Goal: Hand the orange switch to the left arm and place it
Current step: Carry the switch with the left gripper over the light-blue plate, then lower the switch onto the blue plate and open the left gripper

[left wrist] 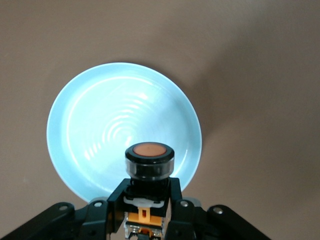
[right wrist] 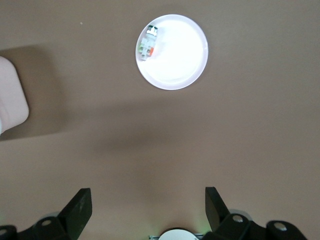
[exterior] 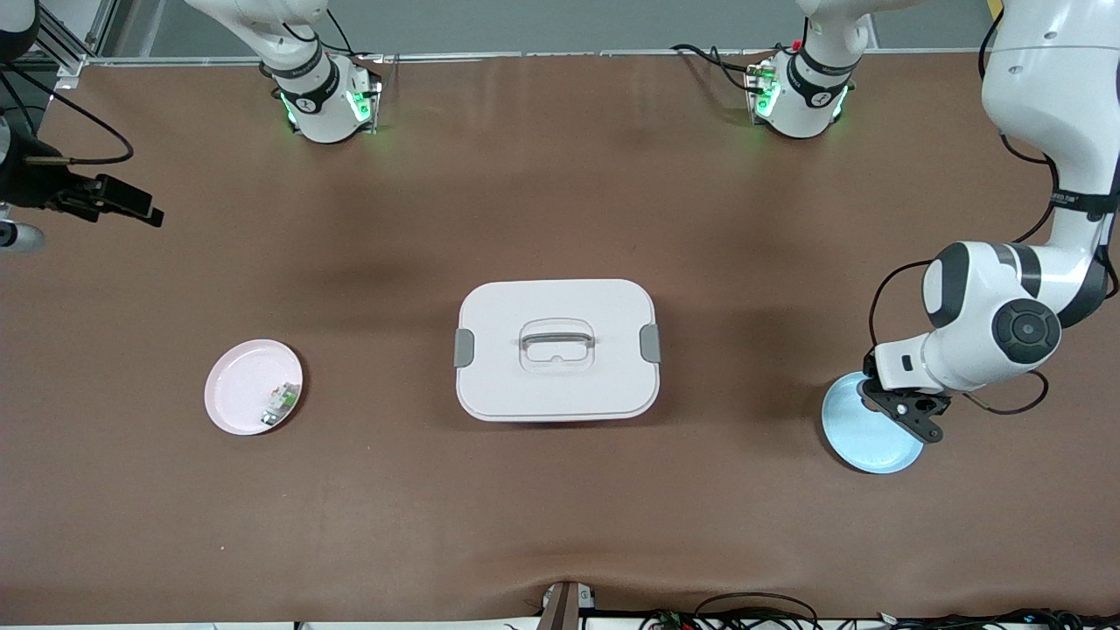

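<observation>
The box (exterior: 556,350) sits mid-table between the 2 plates. Over the blue plate (exterior: 853,437), the left gripper (left wrist: 148,210) is clamped on the orange switch (left wrist: 149,160); lower it and let go. The right gripper (right wrist: 148,210) waits, fingers apart.

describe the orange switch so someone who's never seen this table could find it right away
Start at the big white box mid-table, then go toward the left arm's end to the blue plate. The left gripper hangs over that plate, shut on the orange switch. It is a black cylinder with a round orange face, unlike the green-and-white part on the pink plate.
</observation>
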